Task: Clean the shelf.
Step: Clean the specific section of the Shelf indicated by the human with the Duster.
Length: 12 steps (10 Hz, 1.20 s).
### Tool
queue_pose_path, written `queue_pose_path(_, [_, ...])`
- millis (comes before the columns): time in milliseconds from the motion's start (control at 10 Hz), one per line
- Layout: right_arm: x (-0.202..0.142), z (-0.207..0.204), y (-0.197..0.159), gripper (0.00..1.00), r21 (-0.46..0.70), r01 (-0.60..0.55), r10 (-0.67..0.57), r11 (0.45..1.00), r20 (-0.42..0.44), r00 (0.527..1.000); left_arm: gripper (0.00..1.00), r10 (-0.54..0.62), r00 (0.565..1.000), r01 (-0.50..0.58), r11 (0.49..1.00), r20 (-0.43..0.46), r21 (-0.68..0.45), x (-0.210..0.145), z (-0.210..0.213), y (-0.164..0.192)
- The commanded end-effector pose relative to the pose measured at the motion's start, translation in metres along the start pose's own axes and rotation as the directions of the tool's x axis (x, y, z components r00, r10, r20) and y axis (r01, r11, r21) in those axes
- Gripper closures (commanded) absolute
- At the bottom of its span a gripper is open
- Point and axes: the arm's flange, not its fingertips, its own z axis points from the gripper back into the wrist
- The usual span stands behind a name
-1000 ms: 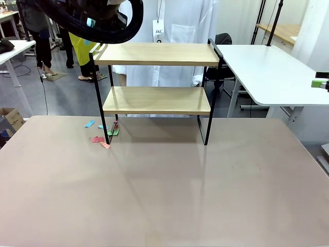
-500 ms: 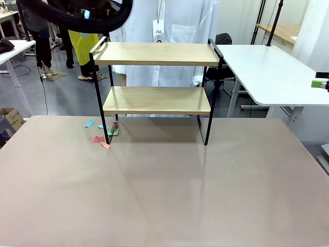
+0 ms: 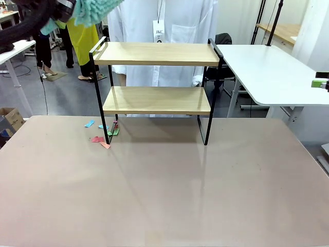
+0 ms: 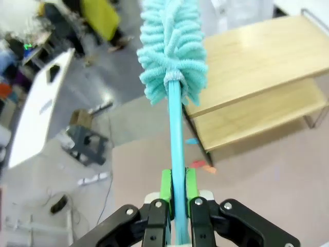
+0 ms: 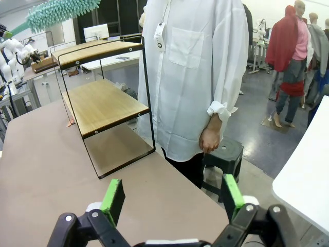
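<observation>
Change since the earlier front view: the left arm's dark cabling has swung out toward the upper left corner, and the fluffy teal head of a duster (image 3: 92, 10) now hangs there, above and to the left of the shelf (image 3: 157, 54), clear of it.

Left gripper (image 4: 178, 185): jaws clamped on the duster's thin teal handle, low on the shaft, head pointing away. Right gripper (image 5: 174, 193): jaws wide apart, holding nothing, well off to the side.

The shelf stands upright at the far middle of the table (image 3: 164, 195), both boards bare. Coloured paper scraps (image 3: 103, 135) lie on the table around its left front leg. A person (image 3: 169, 25) stands just behind it.

Assessment: the shelf looks light and stiff, with smooth boards on a thin frame. It would likely slide or tip under a hard sideways stroke. If it needs steadying, the raised side rails or the uprights offer the best hold. The duster head is soft and should yield on contact.
</observation>
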Motion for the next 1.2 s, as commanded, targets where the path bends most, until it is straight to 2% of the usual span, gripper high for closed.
queue_pose_path(0, [0.004,-0.001,0.001,0.0,-0.001,-0.005,0.005,1.0,0.0,1.0,0.87,-0.072,0.996,0.079,0.975,0.044,-0.208,-0.013,0.004,0.017])
queue_pose_path(100, [0.004,-0.001,0.001,0.0,-0.001,-0.005,0.005,1.0,0.0,1.0,0.87,-0.102,0.992,0.117,0.953,0.07,-0.28,-0.016,0.005,0.021])
queue_pose_path(200, [0.004,-0.001,0.001,0.0,-0.001,-0.005,0.005,1.0,0.0,1.0,0.87,-0.148,0.982,0.181,0.907,0.116,-0.38,-0.018,0.01,0.023])
queue_pose_path(300, [0.004,-0.001,0.001,0.0,-0.001,-0.005,0.005,1.0,0.0,1.0,0.87,-0.204,0.966,0.253,0.881,0.161,-0.399,-0.019,0.014,0.024])
queue_pose_path(500, [0.004,-0.001,0.001,0.0,-0.001,-0.005,0.005,1.0,0.0,1.0,0.87,-0.354,0.904,0.428,0.776,0.241,-0.463,-0.02,0.015,0.015])
queue_pose_path(600, [0.004,-0.001,0.001,0.0,-0.001,-0.005,0.005,1.0,0.0,1.0,0.87,-0.383,0.886,0.464,0.713,0.263,-0.525,-0.022,0.004,0.009])
queue_pose_path(900, [0.004,-0.001,0.001,0.0,-0.001,-0.005,0.005,1.0,0.0,1.0,0.87,-0.554,0.78,0.602,0.54,0.29,-0.588,-0.03,-0.023,-0.004])
queue_pose_path(1000, [0.004,-0.001,0.001,0.0,-0.001,-0.005,0.005,1.0,0.0,1.0,0.87,-0.639,0.714,0.657,0.472,0.286,-0.588,-0.036,-0.034,-0.006])
queue_pose_path(1100, [0.004,-0.001,0.001,0.0,-0.001,-0.005,0.005,1.0,0.0,1.0,0.87,-0.731,0.638,0.704,0.425,0.244,-0.569,-0.041,-0.052,-0.008])
